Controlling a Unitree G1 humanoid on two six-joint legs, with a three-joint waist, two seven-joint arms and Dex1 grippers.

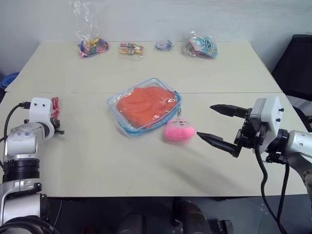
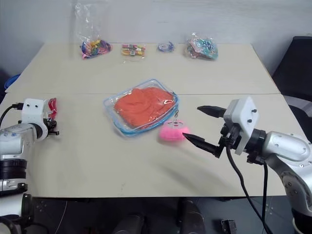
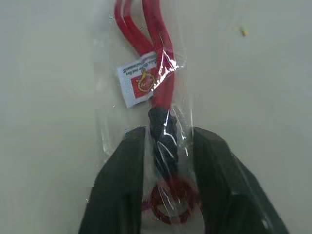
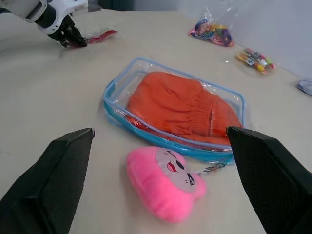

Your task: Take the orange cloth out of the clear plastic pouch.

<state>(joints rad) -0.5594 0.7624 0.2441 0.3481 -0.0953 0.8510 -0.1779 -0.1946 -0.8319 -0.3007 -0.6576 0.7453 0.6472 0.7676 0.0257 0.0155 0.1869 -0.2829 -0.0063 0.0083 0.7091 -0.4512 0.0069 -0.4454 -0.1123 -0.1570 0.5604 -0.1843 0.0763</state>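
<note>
Right claw (image 2: 200, 126) is wide open and holds nothing. It should reach past the pink toy (image 2: 171, 132), just ahead, to the clear plastic pouch (image 2: 117, 122) and pinch the orange cloth (image 2: 143, 106). Left claw (image 3: 168, 165) sits half open around a red bagged cord (image 3: 158, 87).

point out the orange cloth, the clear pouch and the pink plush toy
orange cloth (image 1: 146, 105), left eye view, middle of the wrinkled fabric inside the pouch
clear plastic pouch (image 4: 113, 87), right wrist view, blue-trimmed corner edge
pink plush toy (image 4: 163, 183), right wrist view, centre of its face
</note>
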